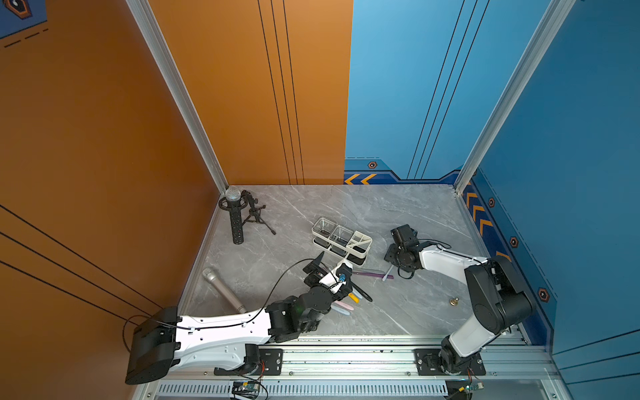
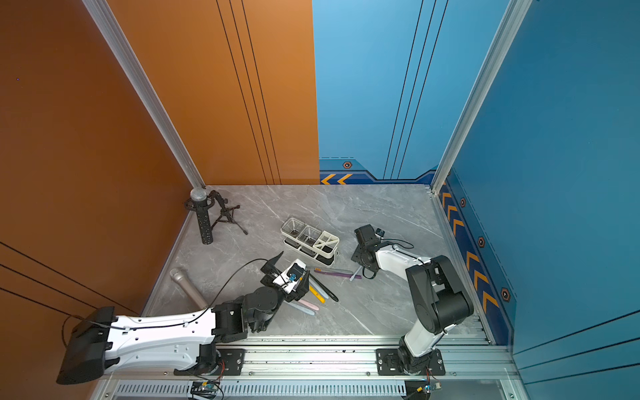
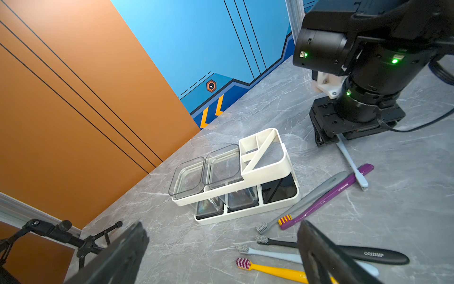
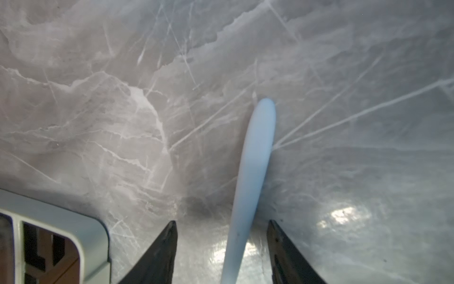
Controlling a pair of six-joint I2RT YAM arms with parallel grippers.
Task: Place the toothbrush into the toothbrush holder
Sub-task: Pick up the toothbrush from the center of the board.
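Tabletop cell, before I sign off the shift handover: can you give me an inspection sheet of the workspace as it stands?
Surface: grey marble tabletop, no spills seen.
Job's things: toothbrush holder upright, no brush in it; pale blue toothbrush lying flat near it.
Clutter: purple toothbrush, grey toothbrush, black toothbrush and yellow toothbrush lying loose; microphone on stand; loose silver microphone; small brass object.
Grippers: left gripper open, empty; right gripper open, jaws astride the pale blue toothbrush.
Cables: black cable arcing over the left arm.
Surroundings: orange wall, blue wall.
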